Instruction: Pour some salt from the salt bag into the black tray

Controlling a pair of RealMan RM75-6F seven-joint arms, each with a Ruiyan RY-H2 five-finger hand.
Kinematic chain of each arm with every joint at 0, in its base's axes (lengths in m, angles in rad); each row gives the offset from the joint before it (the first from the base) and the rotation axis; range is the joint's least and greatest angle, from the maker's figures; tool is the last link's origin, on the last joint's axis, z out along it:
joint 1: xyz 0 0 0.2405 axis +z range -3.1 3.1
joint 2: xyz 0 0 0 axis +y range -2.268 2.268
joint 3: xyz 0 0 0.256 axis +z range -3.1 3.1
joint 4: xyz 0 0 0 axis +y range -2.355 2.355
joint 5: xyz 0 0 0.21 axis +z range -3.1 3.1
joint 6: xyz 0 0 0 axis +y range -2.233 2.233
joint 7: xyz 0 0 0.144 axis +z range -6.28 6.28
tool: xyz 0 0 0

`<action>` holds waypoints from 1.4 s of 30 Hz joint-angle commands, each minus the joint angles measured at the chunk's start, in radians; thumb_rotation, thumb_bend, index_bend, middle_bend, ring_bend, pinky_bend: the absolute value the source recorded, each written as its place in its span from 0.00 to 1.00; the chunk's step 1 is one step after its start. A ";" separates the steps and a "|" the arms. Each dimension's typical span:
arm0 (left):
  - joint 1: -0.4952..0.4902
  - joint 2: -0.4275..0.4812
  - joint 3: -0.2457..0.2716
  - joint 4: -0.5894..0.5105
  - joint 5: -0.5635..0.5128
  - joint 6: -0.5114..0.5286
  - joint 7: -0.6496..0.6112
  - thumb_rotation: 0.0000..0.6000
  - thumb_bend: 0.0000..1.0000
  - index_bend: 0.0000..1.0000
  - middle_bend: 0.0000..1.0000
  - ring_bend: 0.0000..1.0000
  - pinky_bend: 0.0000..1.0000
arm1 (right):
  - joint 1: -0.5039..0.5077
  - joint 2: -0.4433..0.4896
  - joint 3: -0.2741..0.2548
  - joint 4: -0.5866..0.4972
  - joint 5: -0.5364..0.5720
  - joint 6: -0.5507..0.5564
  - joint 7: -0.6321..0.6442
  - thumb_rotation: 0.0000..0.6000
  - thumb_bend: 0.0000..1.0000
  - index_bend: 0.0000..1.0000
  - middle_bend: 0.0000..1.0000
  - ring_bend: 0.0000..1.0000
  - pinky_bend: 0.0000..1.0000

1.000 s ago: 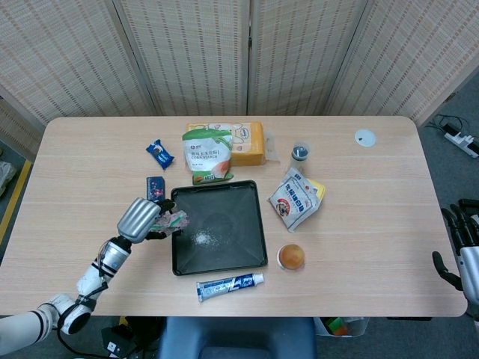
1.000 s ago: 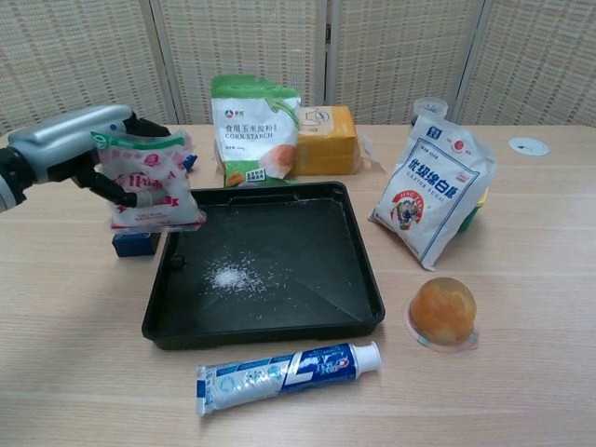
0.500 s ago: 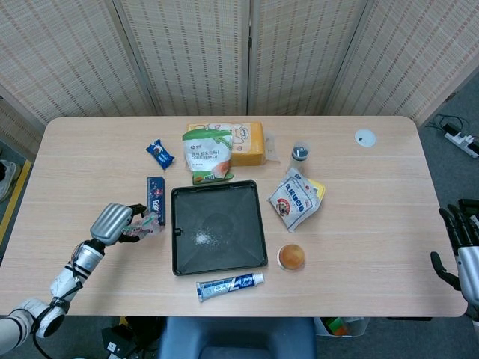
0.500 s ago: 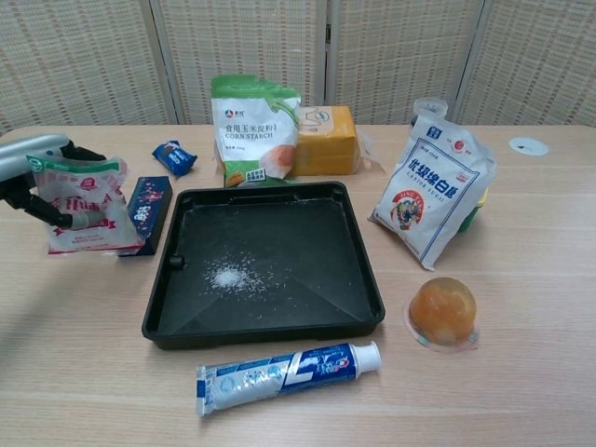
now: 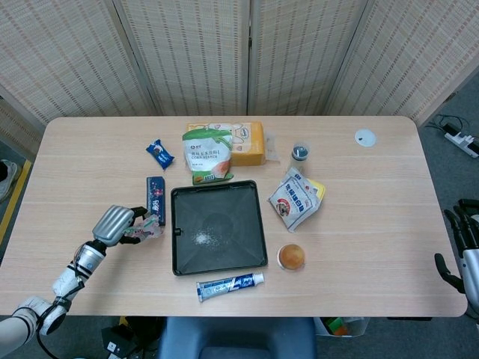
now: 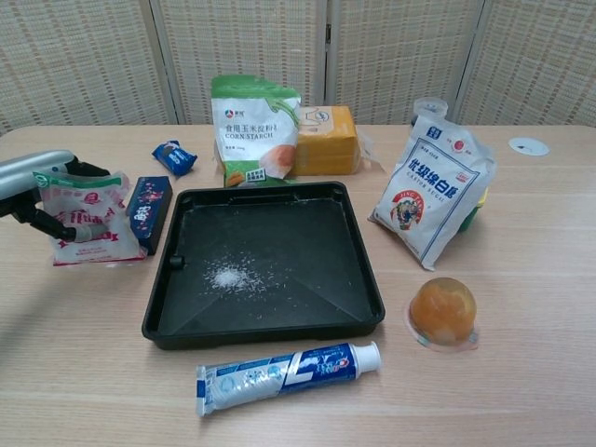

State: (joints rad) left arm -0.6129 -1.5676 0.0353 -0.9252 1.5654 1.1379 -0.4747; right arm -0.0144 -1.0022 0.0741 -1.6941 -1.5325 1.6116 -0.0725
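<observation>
The black tray (image 5: 254,224) (image 6: 354,242) lies mid-table with a small white heap of salt (image 5: 200,238) (image 6: 229,277) on its floor. Left of the tray, my left hand (image 5: 114,225) (image 6: 28,182) grips the salt bag (image 5: 145,229) (image 6: 91,217), a clear bag with pink print, upright and low at the table surface. Whether the bag's base touches the table I cannot tell. My right hand (image 5: 465,243) hangs off the table's right edge, fingers apart, holding nothing.
A blue box (image 5: 156,198) (image 6: 147,211) lies between the salt bag and the tray. Behind the tray stand a corn starch bag (image 6: 256,128) and a yellow pack (image 6: 326,140). A sugar bag (image 6: 433,191), an orange jelly cup (image 6: 442,310) and toothpaste (image 6: 284,371) lie nearby.
My left hand carried the salt bag from the tray's left rim leftward and down to table level beside the blue box. The right hand has hardly moved.
</observation>
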 commanded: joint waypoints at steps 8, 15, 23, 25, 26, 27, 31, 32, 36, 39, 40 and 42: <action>-0.006 -0.039 0.004 0.063 0.009 -0.032 -0.046 1.00 0.68 0.43 0.48 0.49 0.60 | 0.000 -0.003 -0.002 -0.007 -0.002 -0.003 -0.010 1.00 0.42 0.04 0.07 0.14 0.04; -0.010 -0.059 0.005 0.101 0.020 -0.028 -0.034 1.00 0.58 0.25 0.24 0.24 0.38 | -0.005 0.000 -0.001 -0.010 0.001 0.002 -0.012 1.00 0.42 0.04 0.07 0.14 0.04; -0.005 -0.053 0.011 0.100 0.029 -0.021 0.002 1.00 0.53 0.13 0.14 0.13 0.29 | -0.005 0.000 0.000 -0.008 0.002 0.000 -0.010 1.00 0.42 0.04 0.07 0.14 0.04; -0.004 -0.047 0.010 0.092 0.026 -0.024 0.009 1.00 0.52 0.06 0.11 0.10 0.26 | -0.004 0.000 0.000 -0.008 0.002 -0.002 -0.009 1.00 0.42 0.04 0.07 0.14 0.04; -0.003 -0.042 0.008 0.085 0.023 -0.027 0.012 1.00 0.52 0.04 0.11 0.09 0.26 | -0.003 0.000 0.001 -0.007 0.002 -0.002 -0.009 1.00 0.42 0.04 0.07 0.14 0.04; -0.002 -0.038 0.007 0.079 0.020 -0.028 0.014 1.00 0.51 0.01 0.10 0.08 0.25 | -0.003 -0.001 0.001 -0.007 0.003 -0.003 -0.009 1.00 0.42 0.04 0.07 0.14 0.04; 0.000 -0.006 0.005 0.037 0.010 -0.041 0.031 1.00 0.50 0.00 0.04 0.03 0.19 | -0.003 -0.003 0.002 -0.004 0.005 -0.004 -0.006 1.00 0.42 0.04 0.07 0.14 0.04; 0.000 0.003 0.004 0.024 0.007 -0.045 0.035 1.00 0.49 0.00 0.03 0.02 0.18 | -0.003 -0.003 0.002 -0.003 0.004 -0.004 -0.006 1.00 0.42 0.04 0.07 0.14 0.04; 0.003 0.044 -0.013 -0.039 -0.015 -0.052 0.050 1.00 0.48 0.00 0.01 0.00 0.16 | -0.002 -0.004 0.003 -0.001 0.004 -0.003 -0.004 1.00 0.42 0.04 0.07 0.14 0.04; 0.009 0.062 -0.031 -0.076 -0.033 -0.042 0.054 1.00 0.48 0.00 0.01 0.01 0.16 | -0.002 -0.008 0.003 0.002 0.004 -0.004 -0.002 1.00 0.42 0.04 0.07 0.14 0.04; 0.010 0.069 -0.035 -0.088 -0.040 -0.045 0.055 1.00 0.48 0.00 0.01 0.02 0.16 | -0.002 -0.009 0.003 0.004 0.003 -0.003 0.000 1.00 0.42 0.04 0.07 0.14 0.04; 0.010 0.081 -0.041 -0.103 -0.049 -0.052 0.063 1.00 0.48 0.00 0.01 0.02 0.16 | -0.003 -0.012 0.003 0.006 0.003 -0.002 0.002 1.00 0.42 0.04 0.07 0.14 0.04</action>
State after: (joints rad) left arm -0.6045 -1.4933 -0.0001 -1.0209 1.5233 1.0893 -0.4166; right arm -0.0173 -1.0138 0.0768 -1.6876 -1.5297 1.6097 -0.0710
